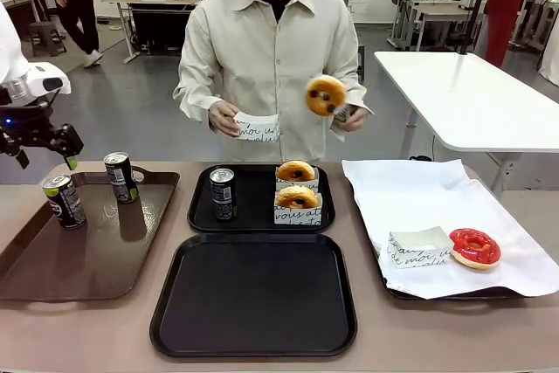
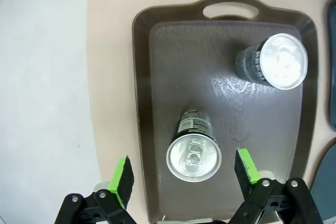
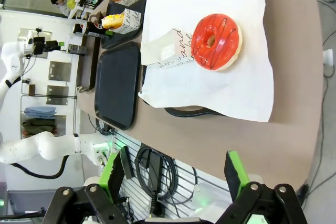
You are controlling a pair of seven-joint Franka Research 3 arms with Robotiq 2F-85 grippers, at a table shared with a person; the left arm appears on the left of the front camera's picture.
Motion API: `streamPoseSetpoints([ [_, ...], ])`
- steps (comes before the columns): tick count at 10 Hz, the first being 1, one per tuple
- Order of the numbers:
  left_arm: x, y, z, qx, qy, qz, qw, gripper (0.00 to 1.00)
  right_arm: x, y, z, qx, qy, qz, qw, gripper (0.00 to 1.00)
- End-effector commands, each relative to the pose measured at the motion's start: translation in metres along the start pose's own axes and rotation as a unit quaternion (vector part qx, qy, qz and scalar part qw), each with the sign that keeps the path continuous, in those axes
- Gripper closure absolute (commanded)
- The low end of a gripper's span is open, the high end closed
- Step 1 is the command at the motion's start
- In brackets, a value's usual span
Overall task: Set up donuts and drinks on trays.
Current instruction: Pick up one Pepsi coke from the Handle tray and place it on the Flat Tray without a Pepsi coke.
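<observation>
Over on the robot's left, the left jaws hang spread wide above the brown tray (image 2: 157, 103), straddling one upright can (image 2: 193, 157) without touching it. To me that looks like lining up a top-down grab, and a second can (image 2: 273, 64) waits farther along. Makes sense, since the far black tray (image 1: 253, 216) already carries a can (image 1: 223, 193) plus two boxed donuts (image 1: 296, 171), while the near black tray (image 1: 253, 294) is bare. Across the table the person holds a golden donut (image 1: 326, 95) in one hand and a paper box (image 1: 256, 127) in the other, probably boxing it. Right jaws are spread too, gripping nothing, well back from the red-iced donut (image 3: 215, 41) on white paper (image 3: 210, 87).
</observation>
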State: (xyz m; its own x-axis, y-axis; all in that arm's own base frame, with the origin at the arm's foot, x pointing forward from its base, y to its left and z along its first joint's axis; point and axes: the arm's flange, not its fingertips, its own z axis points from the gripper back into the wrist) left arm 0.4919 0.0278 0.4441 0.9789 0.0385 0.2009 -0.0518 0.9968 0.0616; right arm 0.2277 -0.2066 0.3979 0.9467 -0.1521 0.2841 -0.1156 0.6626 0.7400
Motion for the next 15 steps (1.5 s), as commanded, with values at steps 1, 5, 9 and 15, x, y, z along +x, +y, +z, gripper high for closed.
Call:
streamPoseSetpoints([
  [1, 0.002, 0.006, -0.009, -0.013, 0.012, -0.009, 1.000, 0.00, 0.002, -0.001, -0.001, 0.013, -0.011, 0.007, 1.000, 0.00],
  [5, 0.002, -0.009, -0.035, -0.019, 0.072, -0.023, 0.997, 0.00, 0.002, -0.001, -0.001, 0.013, -0.011, 0.007, 1.000, 0.00],
  [9, 0.012, -0.012, -0.055, -0.043, 0.096, -0.021, 0.994, 0.00, 0.002, -0.001, -0.001, 0.013, -0.011, 0.007, 1.000, 0.00],
  [15, 0.012, -0.003, -0.069, -0.060, 0.085, -0.015, 0.994, 0.00, 0.002, -0.001, -0.001, 0.013, -0.011, 0.007, 1.000, 0.00],
])
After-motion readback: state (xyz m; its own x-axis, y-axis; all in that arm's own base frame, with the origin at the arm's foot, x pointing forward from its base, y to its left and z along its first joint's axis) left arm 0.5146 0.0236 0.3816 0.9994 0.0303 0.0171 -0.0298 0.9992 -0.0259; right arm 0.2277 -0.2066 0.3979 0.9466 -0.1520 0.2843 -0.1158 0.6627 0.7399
